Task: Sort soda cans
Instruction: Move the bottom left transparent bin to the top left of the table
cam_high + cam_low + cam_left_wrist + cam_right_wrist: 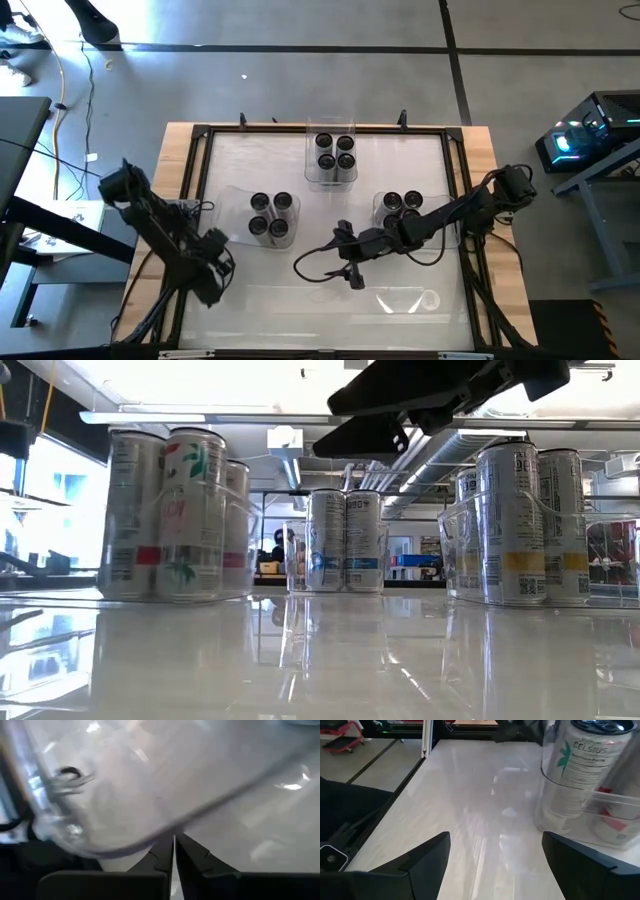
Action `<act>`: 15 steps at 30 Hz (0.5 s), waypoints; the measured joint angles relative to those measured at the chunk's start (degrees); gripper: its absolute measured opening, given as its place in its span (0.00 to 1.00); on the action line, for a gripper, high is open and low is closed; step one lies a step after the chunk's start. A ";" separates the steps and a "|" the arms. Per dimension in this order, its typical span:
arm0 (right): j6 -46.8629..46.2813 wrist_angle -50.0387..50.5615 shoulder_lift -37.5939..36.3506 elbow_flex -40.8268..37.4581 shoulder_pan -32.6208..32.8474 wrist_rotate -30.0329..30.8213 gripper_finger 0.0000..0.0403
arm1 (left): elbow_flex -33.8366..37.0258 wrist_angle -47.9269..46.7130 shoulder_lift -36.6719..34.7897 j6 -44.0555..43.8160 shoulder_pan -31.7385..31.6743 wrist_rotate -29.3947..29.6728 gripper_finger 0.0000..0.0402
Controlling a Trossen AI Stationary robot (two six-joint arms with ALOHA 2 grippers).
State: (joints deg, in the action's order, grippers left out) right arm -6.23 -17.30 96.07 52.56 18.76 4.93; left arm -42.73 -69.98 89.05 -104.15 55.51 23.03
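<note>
Twelve soda cans stand upright in three clear trays, four to each. The left tray [270, 216] holds cans with red bands [180, 510]. The far middle tray [334, 152] holds blue-banded cans [343, 540]. The right tray [401, 207] holds yellow-banded cans [520, 520]. My left gripper [215, 268] is shut and sits near the table's left edge, at the left tray's near-left corner [125, 847]. My right gripper [352, 272] hangs open and empty over the table's middle, and it faces a left-tray can [575, 775]. My left gripper [173, 851] has its shut fingertips right at the rounded corner of the left tray's clear rim [150, 837]. It comes in low from the table's left. Whether the tips touch the rim, I cannot tell.
Bare tabletop lies near the table's near edge, right of the right gripper. A dark frame [200, 140] runs around the white tabletop. A cable [310, 262] loops below the right arm. Bare tabletop lies between the trays.
</note>
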 joint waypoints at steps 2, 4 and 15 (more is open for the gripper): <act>-0.62 -0.04 0.00 0.00 0.00 0.11 0.77 | 2.36 0.16 -0.83 -0.21 -1.50 0.95 0.04; -1.26 -0.04 0.00 0.00 0.01 0.65 0.77 | 3.08 0.45 -0.83 -0.19 -3.48 2.43 0.03; -2.96 0.41 0.00 0.00 0.02 0.90 0.77 | 3.59 0.59 0.23 0.08 -15.37 15.81 0.00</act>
State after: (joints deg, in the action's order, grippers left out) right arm -9.19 -16.88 96.07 52.56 18.79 5.82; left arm -39.13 -69.38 89.27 -104.07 40.14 38.83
